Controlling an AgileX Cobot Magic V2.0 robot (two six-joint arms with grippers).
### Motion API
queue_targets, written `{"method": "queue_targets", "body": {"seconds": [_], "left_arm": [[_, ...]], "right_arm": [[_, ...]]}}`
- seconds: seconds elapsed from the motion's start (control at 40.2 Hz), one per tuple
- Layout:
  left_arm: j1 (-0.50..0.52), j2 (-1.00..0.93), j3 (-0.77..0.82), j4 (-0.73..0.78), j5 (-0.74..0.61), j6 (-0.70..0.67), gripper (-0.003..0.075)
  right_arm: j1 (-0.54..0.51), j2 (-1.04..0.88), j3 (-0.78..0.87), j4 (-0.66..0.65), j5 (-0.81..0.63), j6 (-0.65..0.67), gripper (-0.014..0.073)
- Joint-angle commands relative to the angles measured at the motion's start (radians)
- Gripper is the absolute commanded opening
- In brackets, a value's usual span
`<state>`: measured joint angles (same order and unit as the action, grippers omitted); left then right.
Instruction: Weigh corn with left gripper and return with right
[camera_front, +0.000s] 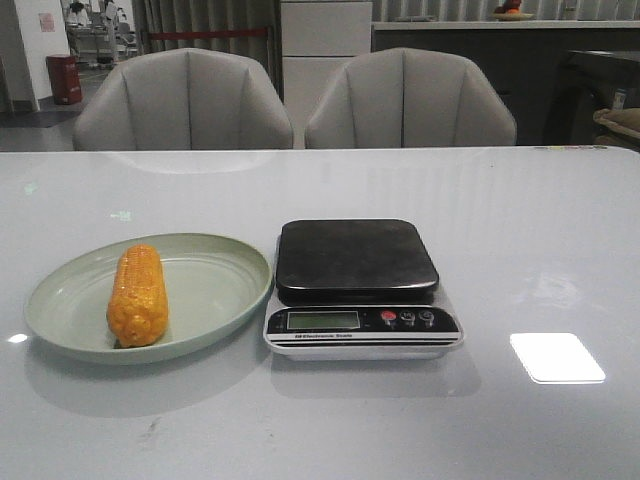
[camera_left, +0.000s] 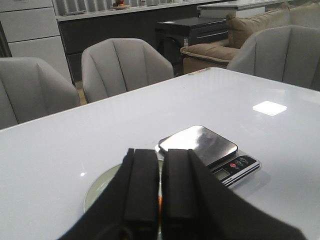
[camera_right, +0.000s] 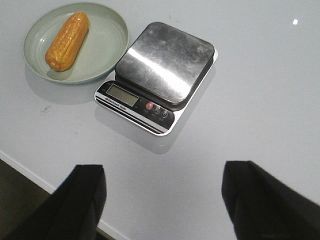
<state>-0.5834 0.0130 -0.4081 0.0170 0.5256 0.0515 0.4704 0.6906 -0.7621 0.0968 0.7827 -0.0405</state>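
Here the corn (camera_front: 137, 295) lies on its side in the left half of the green plate (camera_front: 220, 290), long axis running away from the robot, apart from the scale (camera_front: 360, 290) that sits just beside the plate's right rim. The scale's black platform (camera_front: 355, 260) is bare, so the weighing has not begun.

The left gripper (camera_left: 160, 200) is held high and nearly level, short of the plate, with its fingers (camera_left: 142, 190) pressed together, holding nothing; a sliver of orange shows in the slit between them. The right gripper (camera_right: 162, 200) hovers high by the table's near edge with its fingers (camera_right: 85, 200) spread wide and nothing between them.

The cob looks stiff and fairly light, a rounded cylinder with bumpy rows of kernels and a slight gloss. Being round, it will likely roll on the shallow plate if nudged from one side, and it may pivot in the pads if held near an end. The safest hold is probably across the middle, fingers straddling the width from above, closing on the two long flanks. The left fingers must open first, wider than the cob. A moderate squeeze should do; the kernels give some grip.
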Motion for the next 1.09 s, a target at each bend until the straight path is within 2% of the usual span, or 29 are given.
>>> {"method": "queue_targets", "body": {"seconds": [0.0,0.124,0.323,0.472,0.572,0.646,0.696,0.746,0.82,0.845,0.895,1.069], "left_arm": [[0.0,0.014,-0.023,0.001,-0.08,-0.006,0.0132],[0.0,0.014,-0.023,0.001,-0.08,-0.006,0.0132],[0.0,0.014,-0.023,0.001,-0.08,-0.006,0.0132],[0.0,0.014,-0.023,0.001,-0.08,-0.006,0.0132],[0.0,0.014,-0.023,0.001,-0.08,-0.006,0.0132],[0.0,0.014,-0.023,0.001,-0.08,-0.006,0.0132],[0.0,0.014,-0.023,0.001,-0.08,-0.006,0.0132],[0.0,0.014,-0.023,0.001,-0.08,-0.006,0.0132],[0.0,0.014,-0.023,0.001,-0.08,-0.006,0.0132],[0.0,0.014,-0.023,0.001,-0.08,-0.006,0.0132],[0.0,0.014,-0.023,0.001,-0.08,-0.006,0.0132],[0.0,0.014,-0.023,0.001,-0.08,-0.006,0.0132]], "right_arm": [[-0.007,-0.138,0.096,-0.029,-0.14,-0.013,0.0588],[-0.007,-0.308,0.23,-0.029,-0.229,-0.013,0.0588],[-0.007,-0.551,0.406,-0.049,-0.45,-0.015,0.0588],[-0.007,-0.603,0.542,-0.061,-0.666,-0.015,0.0588],[-0.009,-0.603,0.568,-0.07,-0.723,-0.016,0.0581],[-0.011,-0.603,0.568,-0.087,-0.717,-0.017,0.0535],[-0.011,-0.603,0.568,-0.102,-0.701,-0.017,0.0469],[-0.011,-0.603,0.568,-0.12,-0.687,-0.017,0.0367],[-0.011,-0.603,0.568,-0.141,-0.664,-0.017,0.0153],[-0.011,-0.603,0.568,-0.145,-0.658,-0.017,0.0117],[-0.011,-0.603,0.568,-0.155,-0.655,-0.017,0.0151],[-0.011,-0.603,0.568,-0.156,-0.655,-0.017,0.0139]]}}
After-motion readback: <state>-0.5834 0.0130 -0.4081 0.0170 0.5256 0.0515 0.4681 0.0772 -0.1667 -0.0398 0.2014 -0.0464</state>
